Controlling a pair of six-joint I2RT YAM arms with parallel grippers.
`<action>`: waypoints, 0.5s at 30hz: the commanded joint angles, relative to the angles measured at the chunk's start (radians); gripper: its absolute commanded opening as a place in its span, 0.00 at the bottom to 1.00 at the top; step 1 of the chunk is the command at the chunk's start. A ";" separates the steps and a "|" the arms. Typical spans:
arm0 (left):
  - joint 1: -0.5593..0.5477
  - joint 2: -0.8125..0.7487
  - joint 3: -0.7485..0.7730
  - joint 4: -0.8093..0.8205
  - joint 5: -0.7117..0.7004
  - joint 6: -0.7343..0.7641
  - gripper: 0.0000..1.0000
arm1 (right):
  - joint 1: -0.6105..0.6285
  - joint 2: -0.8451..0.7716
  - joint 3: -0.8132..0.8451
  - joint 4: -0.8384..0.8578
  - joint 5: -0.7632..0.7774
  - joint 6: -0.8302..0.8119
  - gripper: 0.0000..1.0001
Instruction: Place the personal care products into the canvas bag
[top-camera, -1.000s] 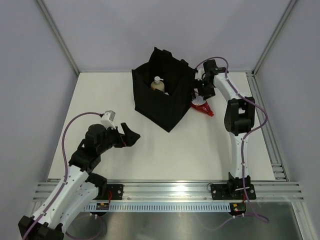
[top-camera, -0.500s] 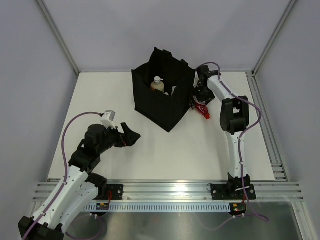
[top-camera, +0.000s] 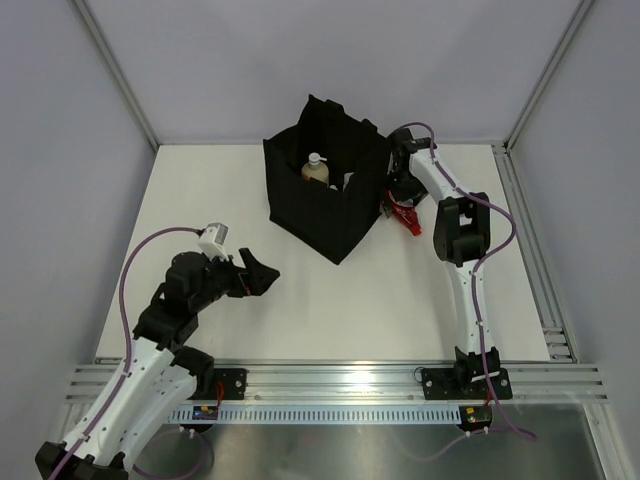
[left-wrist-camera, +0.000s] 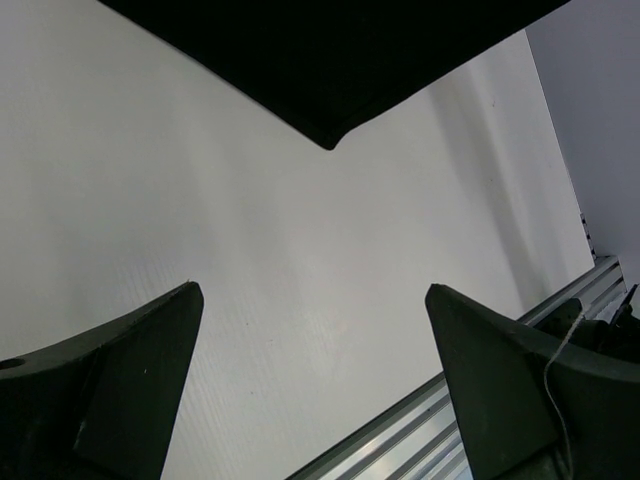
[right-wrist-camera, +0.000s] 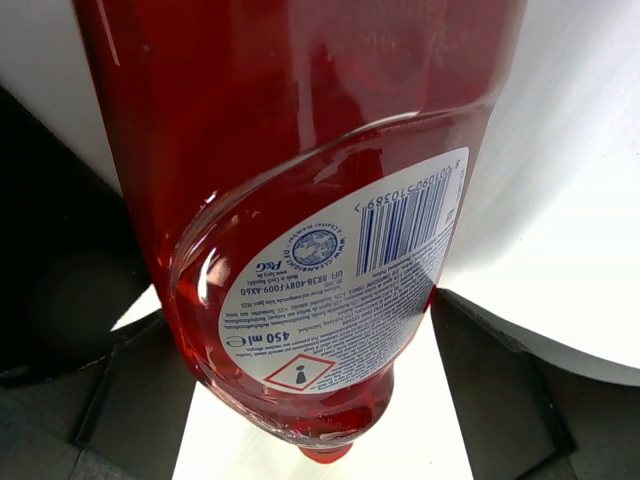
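Observation:
The canvas bag (top-camera: 325, 200) stands open at the back of the table, black and boxy. Inside it stands an amber-liquid bottle with a white cap (top-camera: 315, 170). The red squeeze bottle (top-camera: 406, 216) lies on the table just right of the bag. My right gripper (top-camera: 398, 193) hangs over it, open. In the right wrist view the red bottle (right-wrist-camera: 300, 180) fills the frame, and the right gripper (right-wrist-camera: 300, 320) straddles it with dark fingers (right-wrist-camera: 110, 390) on both sides. My left gripper (top-camera: 258, 275) is open over bare table, with a corner of the bag (left-wrist-camera: 330, 60) ahead of it.
A metal rail (top-camera: 340, 380) runs along the near edge and shows in the left wrist view (left-wrist-camera: 440, 420). Frame posts and grey walls close in the back and sides. The bag's right wall (right-wrist-camera: 40, 250) sits close to the right gripper's left finger.
The right arm has swung in toward the bag and come down over the red bottle, which shifted a little. The left arm has barely moved.

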 joint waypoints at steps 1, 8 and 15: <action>0.002 -0.028 0.029 -0.008 0.010 -0.005 0.99 | 0.018 0.013 0.074 -0.025 -0.010 -0.014 0.99; 0.002 -0.034 0.038 -0.019 0.004 -0.012 0.99 | 0.015 0.065 0.178 -0.050 -0.084 0.013 1.00; 0.002 0.007 0.050 0.001 0.005 -0.007 0.99 | 0.015 0.110 0.192 -0.028 -0.035 0.004 1.00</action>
